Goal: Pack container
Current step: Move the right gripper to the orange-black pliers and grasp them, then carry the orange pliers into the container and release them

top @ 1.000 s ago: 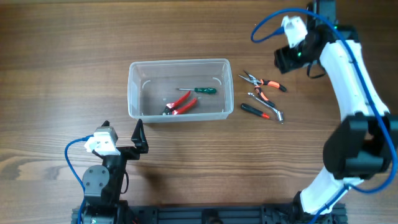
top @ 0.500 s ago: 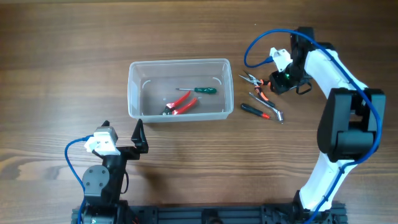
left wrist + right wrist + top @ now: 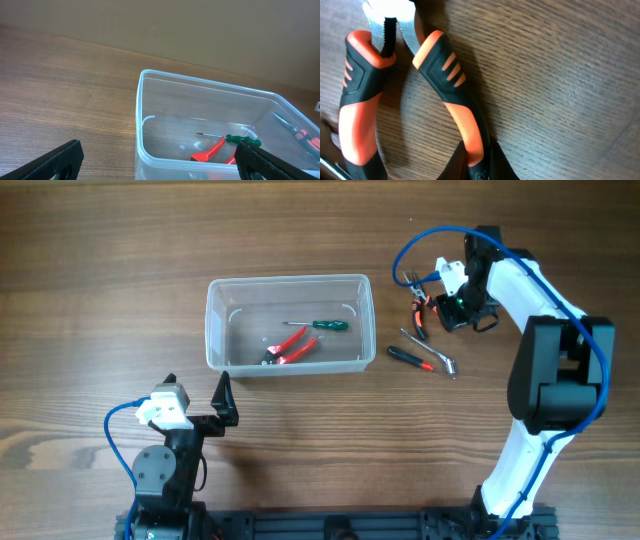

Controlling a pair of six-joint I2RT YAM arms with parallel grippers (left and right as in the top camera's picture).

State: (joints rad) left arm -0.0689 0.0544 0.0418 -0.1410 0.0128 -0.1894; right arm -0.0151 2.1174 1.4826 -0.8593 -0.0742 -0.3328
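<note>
The right gripper (image 3: 476, 162) is clenched on one handle of the orange-and-black steel pliers (image 3: 452, 95), its dark fingers pinching the orange grip from both sides near its end. From overhead these pliers sit at the far right of the brown wooden table (image 3: 100, 280). Just nearer than them lie a slim silver metal tool (image 3: 440, 358) and a black-handled screwdriver with a red tip (image 3: 408, 358), side by side. To the left of all three, in the middle of the table, stands the clear plastic rectangular container (image 3: 290, 279). It holds a green-handled screwdriver (image 3: 322, 325) and red-handled cutters (image 3: 288, 347). Nearer and further left, the left gripper (image 3: 197, 395) rests released, fingers spread wide, facing the container's near left corner.
</note>
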